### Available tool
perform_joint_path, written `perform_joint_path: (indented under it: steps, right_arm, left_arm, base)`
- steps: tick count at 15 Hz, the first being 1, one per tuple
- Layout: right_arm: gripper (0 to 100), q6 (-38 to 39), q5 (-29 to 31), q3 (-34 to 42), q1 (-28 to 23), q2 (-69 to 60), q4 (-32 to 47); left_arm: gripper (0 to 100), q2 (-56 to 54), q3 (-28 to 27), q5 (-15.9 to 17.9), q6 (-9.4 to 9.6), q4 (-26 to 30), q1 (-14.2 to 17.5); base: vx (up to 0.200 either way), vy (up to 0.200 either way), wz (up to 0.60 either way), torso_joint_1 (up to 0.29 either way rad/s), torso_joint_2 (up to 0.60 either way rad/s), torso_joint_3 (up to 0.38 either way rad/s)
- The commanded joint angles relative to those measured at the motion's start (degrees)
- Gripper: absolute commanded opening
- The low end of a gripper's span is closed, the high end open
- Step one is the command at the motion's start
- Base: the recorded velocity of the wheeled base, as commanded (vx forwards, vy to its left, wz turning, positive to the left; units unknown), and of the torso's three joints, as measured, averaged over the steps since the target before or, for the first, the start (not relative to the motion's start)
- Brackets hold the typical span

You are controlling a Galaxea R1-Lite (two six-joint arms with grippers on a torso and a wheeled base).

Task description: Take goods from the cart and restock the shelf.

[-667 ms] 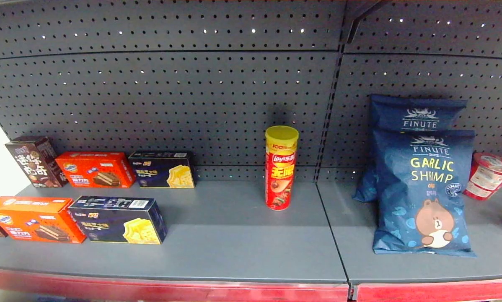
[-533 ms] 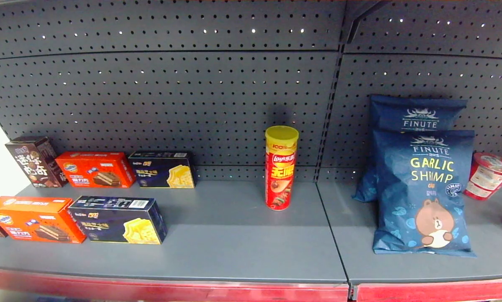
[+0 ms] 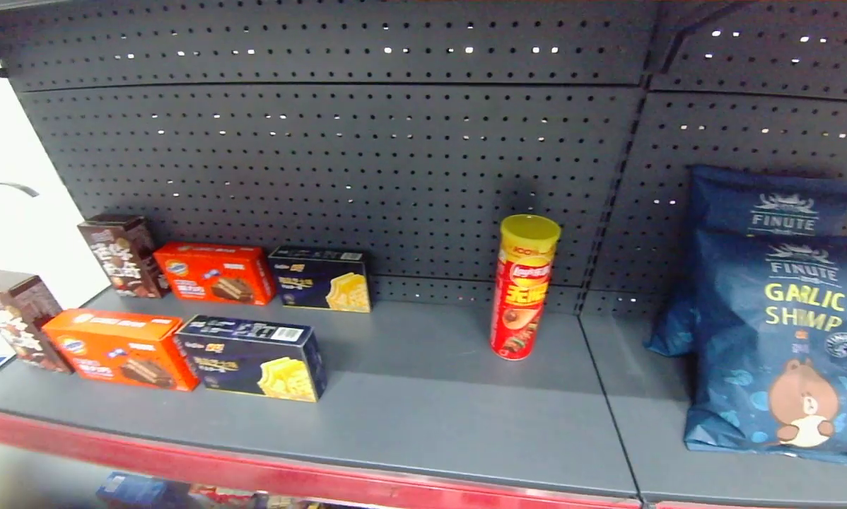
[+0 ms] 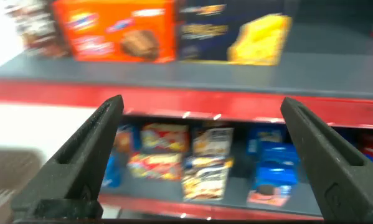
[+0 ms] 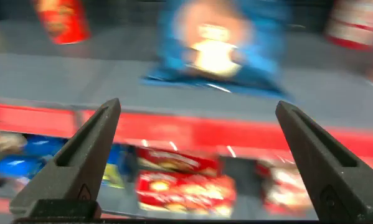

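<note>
On the shelf (image 3: 430,396) we see the chips can (image 3: 526,286) upright, lid up. Our left gripper (image 4: 202,104) and right gripper (image 5: 197,107) gape empty.

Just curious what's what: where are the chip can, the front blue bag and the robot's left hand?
chip can (image 3: 524,293), head view, middle of red body.
front blue bag (image 3: 784,353), head view, its printed face.
left hand (image 4: 202,104), left wrist view, midway between its fingertips.

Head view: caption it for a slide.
Lone chip can stands on the shelf between boxed snacks and blue bags.
</note>
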State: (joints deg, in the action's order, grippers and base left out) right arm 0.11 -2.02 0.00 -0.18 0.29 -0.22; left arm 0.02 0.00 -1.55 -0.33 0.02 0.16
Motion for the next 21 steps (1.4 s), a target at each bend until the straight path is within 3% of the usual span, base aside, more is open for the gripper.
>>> perform_joint_path:
  steps: [1,18,19,20,21]
  right_arm:
    - [100,0.0,0.0,0.0,0.0,0.0,0.0]
    - [100,0.1,0.0,0.0,0.0,0.0,0.0]
    - [100,0.1,0.0,0.0,0.0,0.0,0.0]
    - [100,0.1,0.0,0.0,0.0,0.0,0.0]
    - [100,0.1,0.0,0.0,0.0,0.0,0.0]
  left_arm:
    - [100,0.0,0.0,0.0,-0.02,0.0,0.0]
    - [100,0.0,0.0,-0.7,-0.11,0.0,-0.1]
    - [100,0.0,-1.8,-3.7,0.42,0.0,0.0]
    - [100,1.8,-9.8,-5.2,4.72,2.2,-0.1]
    - [100,7.1,-17.8,-5.4,7.54,6.3,-0.2]
  base:
    - [0.0,0.0,0.6,0.012,0.01,0.002]
    - [0.0,0.0,0.56,0.001,0.0,0.002]
    - [0.0,0.0,0.0,0.0,0.0,0.0]
    - [0.0,0.0,0.0,0.0,0.0,0.0]
    - [0.0,0.0,0.0,0.0,0.0,0.0]
